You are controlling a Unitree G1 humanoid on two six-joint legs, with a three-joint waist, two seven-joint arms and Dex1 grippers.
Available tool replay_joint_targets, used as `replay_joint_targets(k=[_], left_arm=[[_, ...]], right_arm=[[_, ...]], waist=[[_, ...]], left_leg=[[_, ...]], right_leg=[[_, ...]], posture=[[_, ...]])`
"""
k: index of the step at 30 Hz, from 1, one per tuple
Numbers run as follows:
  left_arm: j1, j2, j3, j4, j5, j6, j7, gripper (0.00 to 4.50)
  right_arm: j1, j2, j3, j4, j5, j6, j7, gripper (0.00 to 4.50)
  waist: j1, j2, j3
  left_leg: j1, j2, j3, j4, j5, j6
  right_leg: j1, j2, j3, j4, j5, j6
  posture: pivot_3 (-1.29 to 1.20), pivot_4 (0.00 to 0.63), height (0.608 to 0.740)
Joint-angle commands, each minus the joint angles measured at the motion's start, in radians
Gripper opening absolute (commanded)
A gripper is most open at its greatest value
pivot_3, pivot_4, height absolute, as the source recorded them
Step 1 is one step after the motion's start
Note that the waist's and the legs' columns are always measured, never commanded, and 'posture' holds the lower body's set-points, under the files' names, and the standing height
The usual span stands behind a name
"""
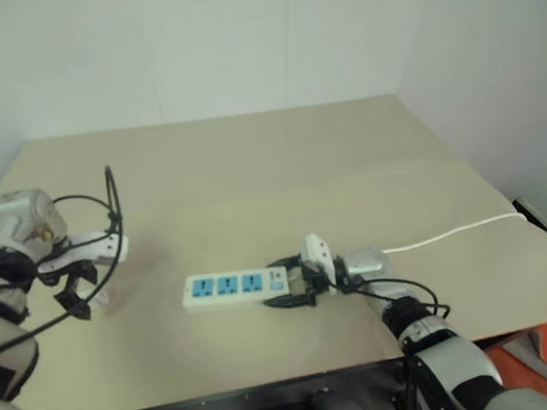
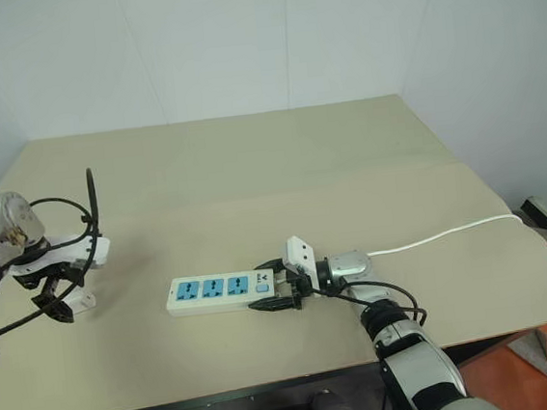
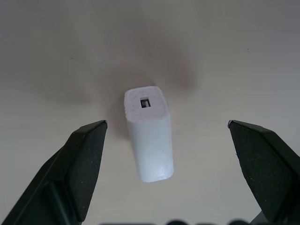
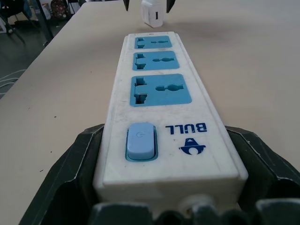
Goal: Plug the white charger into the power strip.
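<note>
room: open gap either side of white charger (image 3: 149, 136) | obstacle: power strip (image 1: 235, 288) apparently well apart

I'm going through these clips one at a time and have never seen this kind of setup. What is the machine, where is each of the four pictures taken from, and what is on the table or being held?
It is a humanoid robot with two arms, each ending in a black two-fingered claw. Two pictures come from cameras in its head, looking down over a beige table. The other two come from cameras on its wrists, looking along each claw.

On the table lies the power strip, with three blue sockets and a thin white cord. The right claw grips its switch end. The white charger stands on the table off the strip's far end. The left claw hangs open above the charger, a finger on each side, not touching it.
</note>
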Motion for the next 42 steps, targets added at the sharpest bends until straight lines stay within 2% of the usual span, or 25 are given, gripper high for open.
replay_joint_targets(k=[1, 7, 15, 19, 27, 28, 31, 34, 38, 42], left_arm=[[0.018, -0.019, 0.067, 0.003, 0.058, 0.015, 0.024, 4.5], [0.042, -0.064, 0.124, 0.039, 0.143, 0.015, 0.102, 4.5], [0.043, -0.091, 0.175, 0.065, 0.206, -0.001, 0.105, 4.5], [0.055, -0.102, 0.202, 0.06, 0.218, 0.004, 0.104, 3.72], [0.09, -0.095, 0.245, 0.018, 0.226, 0.002, 0.058, 1.21], [0.09, -0.094, 0.251, 0.016, 0.228, 0.0, 0.056, 1.02], [0.088, -0.082, 0.276, -0.001, 0.224, -0.034, 0.07, 1.03], [0.086, -0.074, 0.341, -0.045, 0.175, -0.113, 0.105, 1.03], [0.103, -0.112, 0.494, -0.136, 0.031, -0.194, 0.194, 1.03], [0.166, -0.26, 0.748, -0.296, -0.242, -0.199, 0.342, 1.03]], right_arm=[[0.018, 0.005, 0.011, -0.015, -0.011, 0.022, -0.002, 3.41], [0.035, 0.0, 0.012, -0.045, -0.007, 0.04, -0.007, 3.41], [0.05, -0.004, 0.012, -0.072, -0.007, 0.056, -0.018, 3.41], [0.053, -0.005, 0.013, -0.079, -0.007, 0.06, -0.021, 3.41], [0.053, -0.005, 0.017, -0.078, -0.011, 0.06, -0.028, 3.41], [0.052, -0.004, 0.017, -0.077, -0.012, 0.06, -0.03, 3.41], [0.055, -0.004, 0.019, -0.076, -0.014, 0.057, -0.033, 3.41], [0.06, -0.006, 0.02, -0.081, -0.011, 0.059, -0.025, 3.41], [0.058, -0.009, 0.025, -0.08, -0.014, 0.054, -0.015, 3.41], [0.047, -0.007, 0.026, -0.06, -0.017, 0.041, -0.009, 3.41]], waist=[[0.001, 0.0, 0.0], [0.0, 0.0, 0.0], [0.005, 0.0, 0.0], [0.005, 0.0, 0.0], [0.005, 0.0, 0.0], [0.005, 0.0, 0.0], [0.004, 0.0, 0.0], [0.007, -0.001, 0.0], [0.011, -0.001, 0.0], [0.019, -0.001, 0.0]], left_leg=[[0.0, 0.0, 0.0, 0.0, 0.0, 0.0], [0.0, 0.0, 0.0, 0.0, 0.0, 0.0], [0.0, 0.0, 0.0, 0.0, 0.0, 0.0], [0.0, 0.0, 0.0, 0.0, 0.0, 0.0], [0.001, 0.0, 0.0, 0.0, 0.0, 0.0], [0.001, 0.0, 0.0, 0.0, 0.0, 0.0], [0.001, 0.0, 0.0, 0.0, 0.0, 0.0], [0.001, 0.0, 0.0, 0.0, 0.0, 0.0], [0.001, 0.0, 0.0, 0.0, 0.0, 0.0], [0.002, 0.0, 0.001, 0.001, 0.0, 0.0]], right_leg=[[0.0, 0.0, 0.0, 0.0, 0.0, 0.0], [0.0, 0.0, 0.0, 0.0, 0.0, 0.0], [0.0, 0.0, 0.0, 0.0, 0.0, 0.0], [0.0, 0.0, 0.0, 0.0, 0.0, 0.0], [0.0, 0.0, 0.0, 0.0, 0.0, 0.0], [0.0, 0.0, 0.0, 0.001, 0.0, 0.0], [0.0, 0.0, 0.001, 0.001, 0.0, 0.0], [0.0, 0.0, 0.001, 0.001, 0.0, 0.0], [0.001, 0.0, 0.001, 0.001, 0.0, 0.0], [0.002, -0.001, 0.001, 0.001, 0.0, 0.0]], posture=[[0.0, 0.15, 0.74], [0.0, 0.15, 0.74], [0.0, 0.15, 0.74], [0.0, 0.15, 0.74], [0.0, 0.15, 0.74], [0.0, 0.15, 0.74], [0.0, 0.15, 0.74], [0.0, 0.15, 0.74], [0.0, 0.15, 0.74], [0.0, 0.15, 0.74]])
